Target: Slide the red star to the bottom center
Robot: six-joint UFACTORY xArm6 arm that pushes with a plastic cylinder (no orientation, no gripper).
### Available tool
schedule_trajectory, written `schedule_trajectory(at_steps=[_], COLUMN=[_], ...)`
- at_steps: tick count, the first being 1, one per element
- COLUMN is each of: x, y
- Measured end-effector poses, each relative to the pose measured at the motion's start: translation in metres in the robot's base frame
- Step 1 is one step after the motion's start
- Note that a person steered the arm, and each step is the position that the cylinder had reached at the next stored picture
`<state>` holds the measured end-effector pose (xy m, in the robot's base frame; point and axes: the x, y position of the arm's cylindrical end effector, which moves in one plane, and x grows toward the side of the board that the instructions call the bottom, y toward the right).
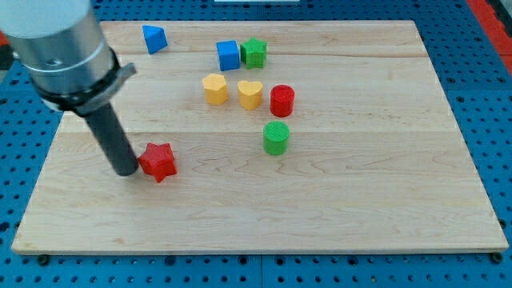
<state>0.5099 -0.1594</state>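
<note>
The red star [158, 161] lies on the wooden board [336, 200] at the view's left, a little below mid-height. My tip [126, 170] rests on the board right against the star's left side, touching or nearly touching it. The dark rod rises from there up to the grey arm body at the view's top left.
A blue triangular block [154, 38] lies at the top left. A blue cube [228, 55] and a green star [254, 52] sit together at top centre. Below them are a yellow hexagon [214, 89], a yellow heart [250, 94], a red cylinder [282, 101] and a green cylinder [276, 138].
</note>
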Motion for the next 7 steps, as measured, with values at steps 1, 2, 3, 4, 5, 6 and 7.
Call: schedule_trajectory(at_steps=[1,2,3,4,5,6,7], x=[0.0,0.0,0.0,0.0,-0.006,-0.026,-0.027], y=[0.021,-0.003,-0.001,-0.003,0.0,-0.005,0.003])
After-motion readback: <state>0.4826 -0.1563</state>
